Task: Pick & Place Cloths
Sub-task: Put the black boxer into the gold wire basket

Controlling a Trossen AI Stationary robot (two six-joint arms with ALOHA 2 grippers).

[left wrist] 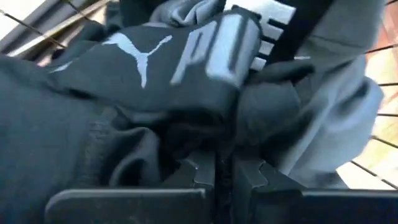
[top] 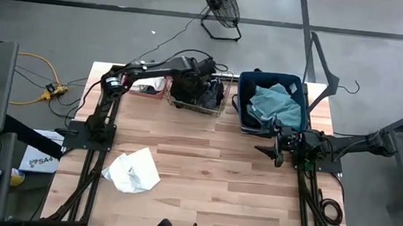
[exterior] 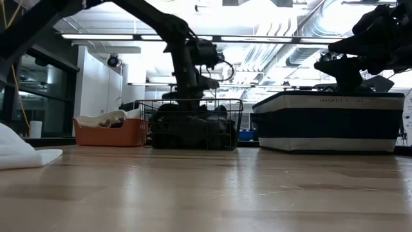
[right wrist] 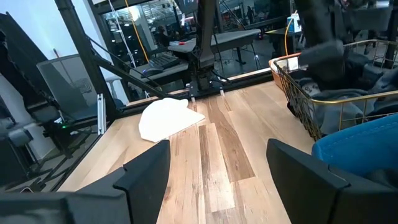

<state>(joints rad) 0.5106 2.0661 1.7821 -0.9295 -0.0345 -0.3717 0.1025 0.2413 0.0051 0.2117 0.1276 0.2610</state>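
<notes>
A wire basket [top: 197,94] at the table's far middle holds a heap of black cloths [left wrist: 93,124]; one bears a pale logo [left wrist: 186,50]. My left gripper [left wrist: 224,174] reaches down into the basket [exterior: 193,122] and is shut on the black cloth. A teal cloth [top: 272,103] lies in the dark blue bin [top: 244,113] at the far right. A white cloth [top: 132,171] lies flat on the table at the near left. My right gripper [right wrist: 217,180] is open and empty, hovering by the bin's near side [top: 279,145]. My left gripper pinches a bunched fold of black cloth [left wrist: 211,134] between its two fingers [left wrist: 200,171], coming from above into the heap. The cloth lies on the other cloths in the basket; how many layers the fingers have, I cannot tell.
A coral tub [top: 149,88] with pale items stands left of the wire basket. Bare wooden tabletop [top: 218,173] stretches between the white cloth and the right arm. A fan [top: 220,5] stands on the floor beyond the table.
</notes>
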